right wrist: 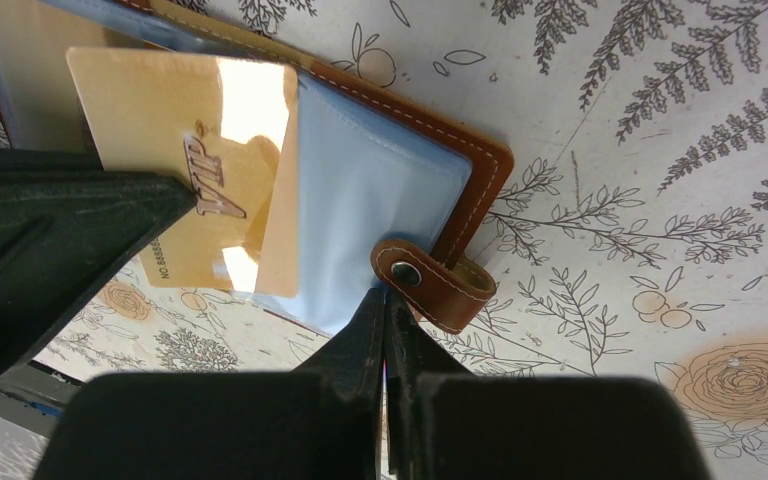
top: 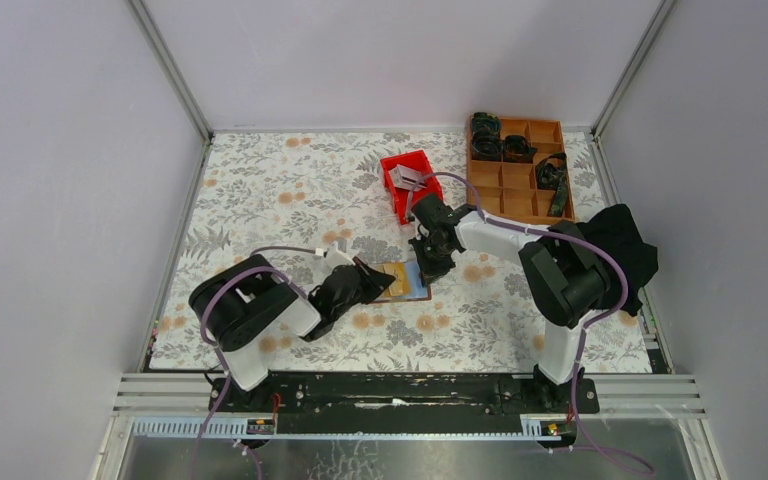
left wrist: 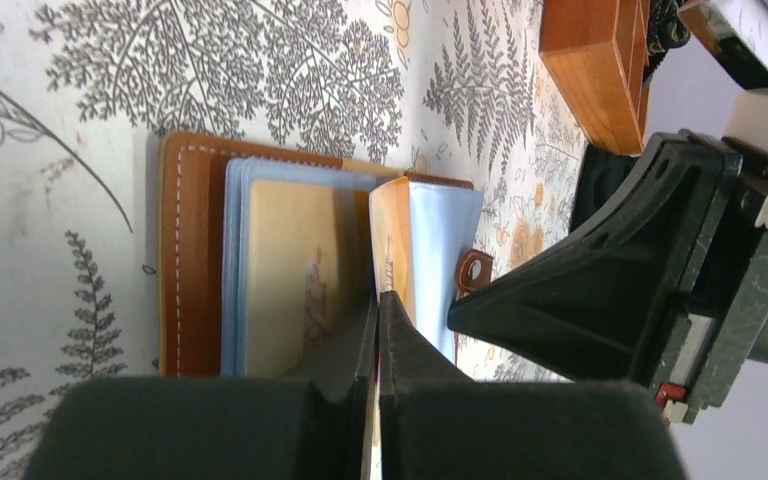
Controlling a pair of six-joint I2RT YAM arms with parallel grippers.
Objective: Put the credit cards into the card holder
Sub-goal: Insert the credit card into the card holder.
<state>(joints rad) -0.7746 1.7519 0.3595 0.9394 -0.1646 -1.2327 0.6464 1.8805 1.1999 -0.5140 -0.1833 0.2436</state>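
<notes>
1. Floral cloth (top: 260,190) covered the table, boxed in by plain pale walls.
2. At left, the left gripper (left wrist: 378,305) was pinched closed on a gold credit card (right wrist: 175,110).
3. Mid-table, between both arms, the card holder (right wrist: 470,160) lay open and flat. The gold card's leading edge sat inside a clear pocket (right wrist: 360,210), and the remaining travel looked to be rightward.
4. Opposite, the right gripper (right wrist: 386,305) was closed on that pocket's free edge, beside the snap tab (right wrist: 430,285).
5. Behind stood the red bin (top: 405,208), with a silver card (top: 407,178) inside.
6. Far right stood the compartment tray (top: 550,125).
</notes>
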